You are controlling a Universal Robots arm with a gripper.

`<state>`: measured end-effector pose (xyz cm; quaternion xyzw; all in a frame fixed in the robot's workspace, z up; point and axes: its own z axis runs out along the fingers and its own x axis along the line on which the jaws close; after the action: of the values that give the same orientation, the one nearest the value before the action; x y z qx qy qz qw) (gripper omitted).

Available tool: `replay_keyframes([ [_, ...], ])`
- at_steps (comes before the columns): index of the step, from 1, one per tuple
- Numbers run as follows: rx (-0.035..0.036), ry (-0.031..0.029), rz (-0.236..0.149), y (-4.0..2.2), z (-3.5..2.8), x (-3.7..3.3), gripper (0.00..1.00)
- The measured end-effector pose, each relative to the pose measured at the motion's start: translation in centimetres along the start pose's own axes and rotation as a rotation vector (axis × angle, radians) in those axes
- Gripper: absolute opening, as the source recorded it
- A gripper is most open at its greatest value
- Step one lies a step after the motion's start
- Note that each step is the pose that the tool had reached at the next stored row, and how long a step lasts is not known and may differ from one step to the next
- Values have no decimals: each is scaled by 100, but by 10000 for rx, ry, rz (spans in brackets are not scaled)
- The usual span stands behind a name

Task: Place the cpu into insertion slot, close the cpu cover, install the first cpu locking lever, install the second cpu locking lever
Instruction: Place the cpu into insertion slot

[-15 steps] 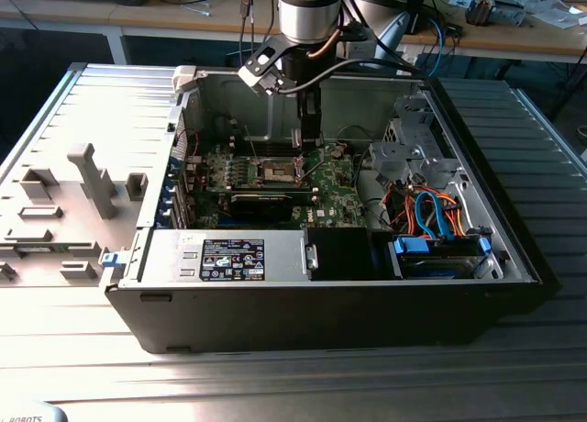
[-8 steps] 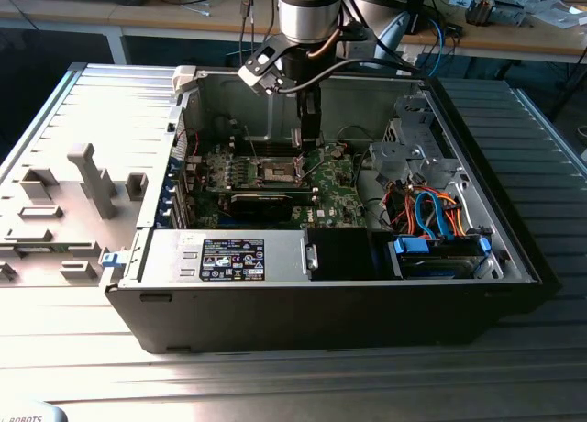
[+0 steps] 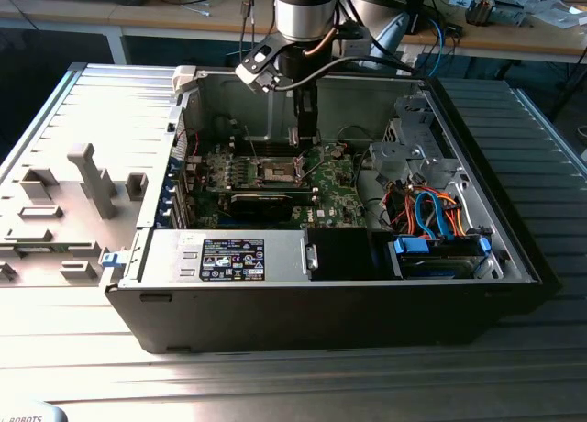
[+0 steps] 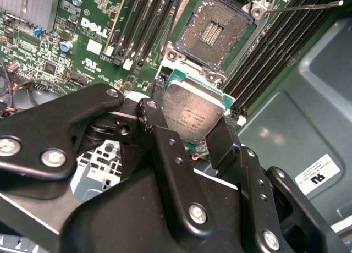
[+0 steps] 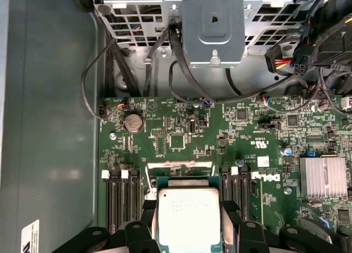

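Black linkages of the gripper stand in the foreground of both wrist views. Its two fingers are clamped on opposite edges of the cpu. The chip is carried clear of the board, its silver-grey top towards the cameras and a green rim showing around it.

In the second wrist view the insertion slot lies just beyond the held cpu, apart from it. Its tan and dark pin field is exposed inside the metal rim. A thin metal lever runs out from one corner of the socket. Long black memory slots flank the socket on both sides.

In the first wrist view the cpu hangs over the green motherboard between two banks of memory slots. A coin battery sits near one corner of the board. A finned silver heatsink sits towards the opposite edge. Beyond the board's far edge, black cables hang from a grey metal drive cage.

In the exterior view the arm reaches down into the open computer case. The gripper is over the far edge of the motherboard, just beyond the insertion slot at mid-board. Orange and blue cables fill the case towards the exterior view's right. Grey fixture blocks stand on the ribbed metal table beside the case, on the exterior view's left.
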<state>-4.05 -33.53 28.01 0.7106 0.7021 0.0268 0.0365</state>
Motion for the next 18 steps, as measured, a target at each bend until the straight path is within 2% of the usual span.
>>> replay_keyframes([
  [9, -2, 6, -62, -35, 17, 1, 55],
  [18, -2, 6, -62, -39, 32, 1, 55],
])
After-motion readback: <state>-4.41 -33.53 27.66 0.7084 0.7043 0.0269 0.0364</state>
